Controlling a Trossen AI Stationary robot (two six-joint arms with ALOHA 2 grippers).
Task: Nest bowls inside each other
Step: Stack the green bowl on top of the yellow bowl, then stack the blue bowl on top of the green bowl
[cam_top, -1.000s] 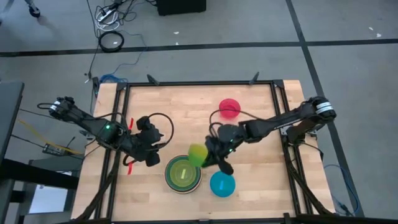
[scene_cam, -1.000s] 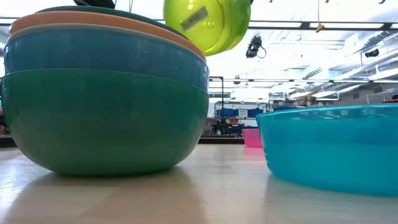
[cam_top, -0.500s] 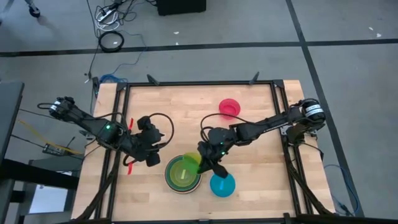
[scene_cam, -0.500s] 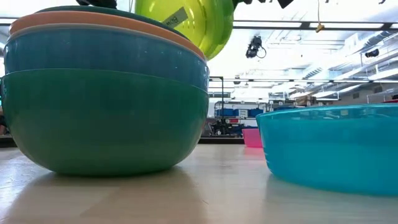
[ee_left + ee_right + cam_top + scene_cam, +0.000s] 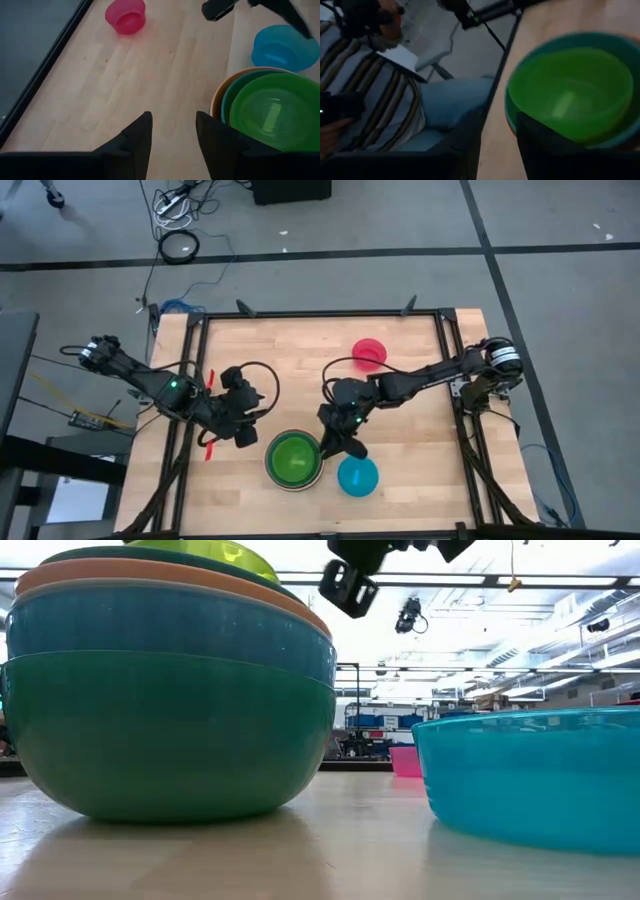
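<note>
We see the right gripper (image 5: 340,444) with its fingers spread and empty, poised just beside the rim of the nested stack (image 5: 294,460). The lime green bowl (image 5: 293,457) sits inside that stack, on top. The cyan bowl (image 5: 358,476) stands just beside the stack; the pink bowl (image 5: 369,353) lies well apart. The left gripper (image 5: 240,434) waits spread open beside the stack's other side, holding nothing.
</note>
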